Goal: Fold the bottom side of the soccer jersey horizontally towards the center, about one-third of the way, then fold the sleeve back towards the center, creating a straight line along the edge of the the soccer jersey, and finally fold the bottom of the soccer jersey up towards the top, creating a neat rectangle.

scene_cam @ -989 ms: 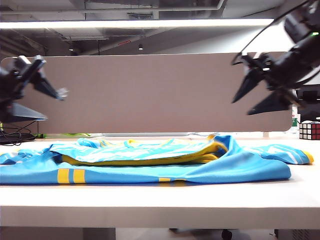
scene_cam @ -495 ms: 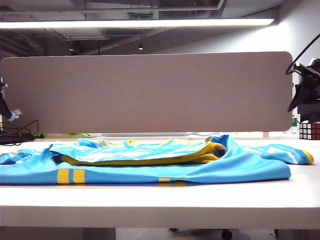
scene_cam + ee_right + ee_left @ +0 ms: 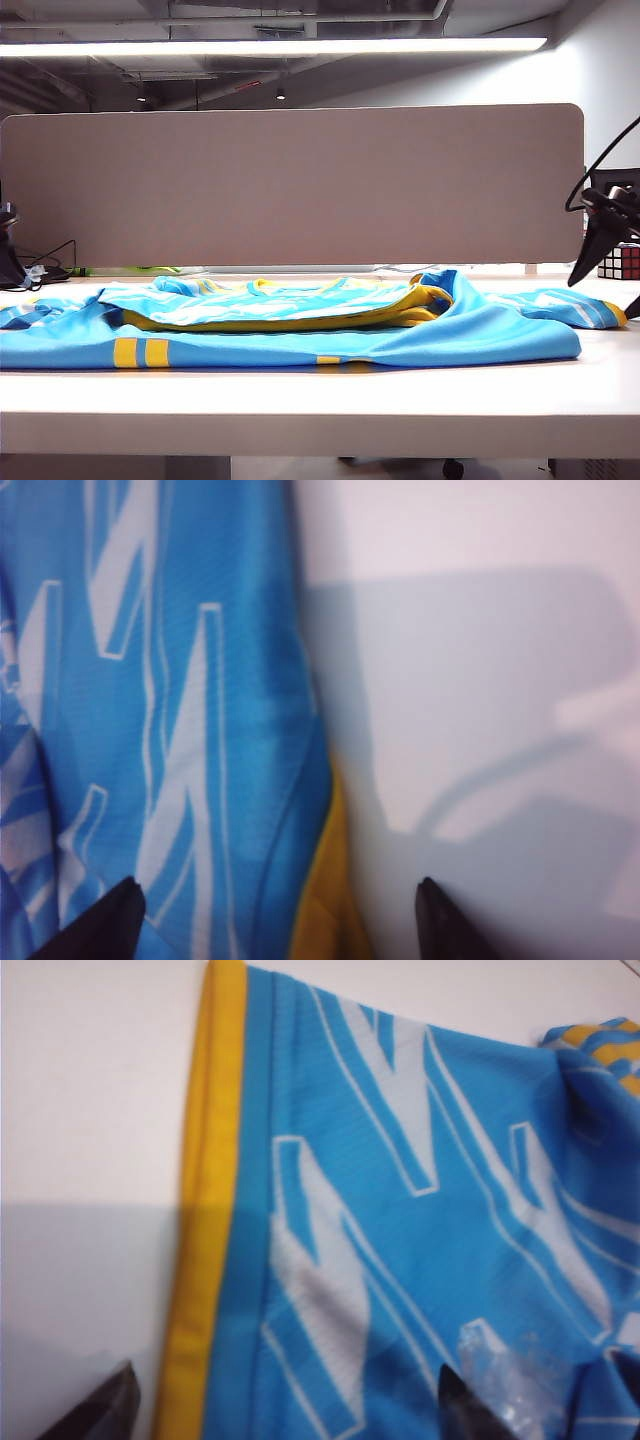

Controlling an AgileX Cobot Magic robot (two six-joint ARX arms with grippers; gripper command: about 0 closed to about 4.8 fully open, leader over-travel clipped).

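Soccer jersey (image 3: 300, 325) flat; left tool (image 3: 285, 1410), right tool (image 3: 275, 920) wide, over sleeve ends.

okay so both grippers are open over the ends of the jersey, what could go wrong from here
The left gripper straddles the yellow sleeve trim; closing may pinch only that edge, leaving the soccer jersey to slip free. The right gripper hangs over the opposite sleeve end; an uneven lift could disturb the folded layers. The Rubik's cube stands nearby.
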